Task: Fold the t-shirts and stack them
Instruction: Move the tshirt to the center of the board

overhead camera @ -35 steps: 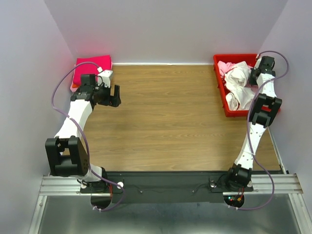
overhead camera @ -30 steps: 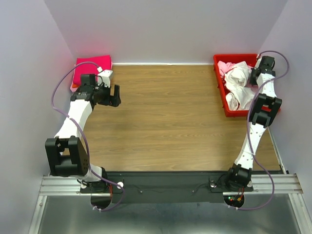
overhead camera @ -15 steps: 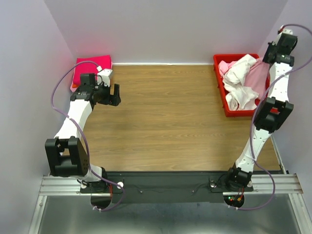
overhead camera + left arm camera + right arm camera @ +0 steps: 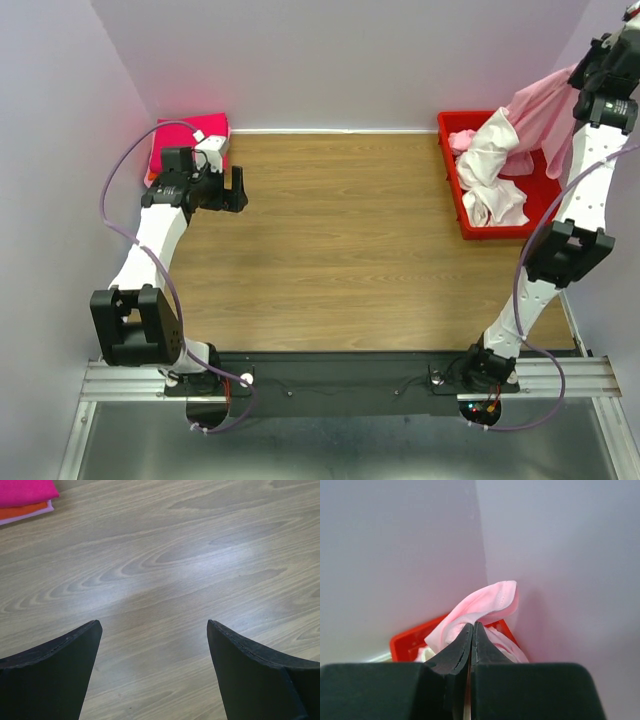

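Right gripper (image 4: 583, 72) is up high in the far right corner, jaws pinched together on a bunched fold of the light pink t-shirt (image 4: 540, 110). The right wrist view shows the cloth (image 4: 485, 605) puffing out just above the closed tips (image 4: 471, 630). The shirt hangs from that pinch down into the red tray (image 4: 452, 170), lower end not clear of it. A white t-shirt (image 4: 490, 150) is draped against it and partly raised out of the tray, so I'd guess the two are tangled or clinging. Left gripper (image 4: 232, 190) hangs over the far left of the wooden table (image 4: 340, 230) with jaws wide apart (image 4: 152, 625) and nothing in them. The folded stack (image 4: 190, 135) is in the far left corner, hot pink on top (image 4: 25, 490), a salmon layer under it (image 4: 25, 511). Handling: the cloth is light and limp with no stiffness, so it'll sag and twist from a single pinch point. This mid-fabric grab won't open it flat. Better to take it at a shoulder seam or hem corner, with the second corner in the other hand. Main risk is dragging the white one out too.
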Robot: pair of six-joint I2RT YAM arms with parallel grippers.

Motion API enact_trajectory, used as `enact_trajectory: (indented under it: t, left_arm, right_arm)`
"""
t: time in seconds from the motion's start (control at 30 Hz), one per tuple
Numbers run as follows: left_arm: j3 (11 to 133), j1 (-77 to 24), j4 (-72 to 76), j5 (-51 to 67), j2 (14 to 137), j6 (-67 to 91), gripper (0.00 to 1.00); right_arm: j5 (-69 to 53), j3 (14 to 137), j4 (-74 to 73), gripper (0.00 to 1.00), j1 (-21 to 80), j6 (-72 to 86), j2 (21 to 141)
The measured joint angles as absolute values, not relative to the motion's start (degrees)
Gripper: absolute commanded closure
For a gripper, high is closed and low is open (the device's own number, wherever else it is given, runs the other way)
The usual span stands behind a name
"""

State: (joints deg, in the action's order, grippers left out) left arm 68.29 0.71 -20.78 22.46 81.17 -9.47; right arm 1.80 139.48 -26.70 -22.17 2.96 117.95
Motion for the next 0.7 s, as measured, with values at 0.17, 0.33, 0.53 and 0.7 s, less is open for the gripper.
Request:
enact_trajectory:
  t: [0.17,0.33,0.53,0.7]
  left_arm:
    - [68.4,0.7,-20.9,22.5,80.7,-8.3,0.01]
    - [69.1,1.0,-21.0,23.1,80.1,-7.4,0.01]
    - [69.5,1.6,-21.6,24.0,78.2,-7.4,0.01]
    - [70.1,1.7,-22.6,24.1,76.2,-7.4,0.01]
  right_arm:
    - [0.4,140.3,-24.5,1.0,-22.2,4.8,114.1]
    - [-1.6,140.8,-20.3,0.99,-22.2,6.6,108.7]
    - [-4.9,141.1,-10.9,0.99,-22.2,9.4,99.9]
    - [-7.7,141.3,-2.5,0.99,-22.3,11.9,95.4]
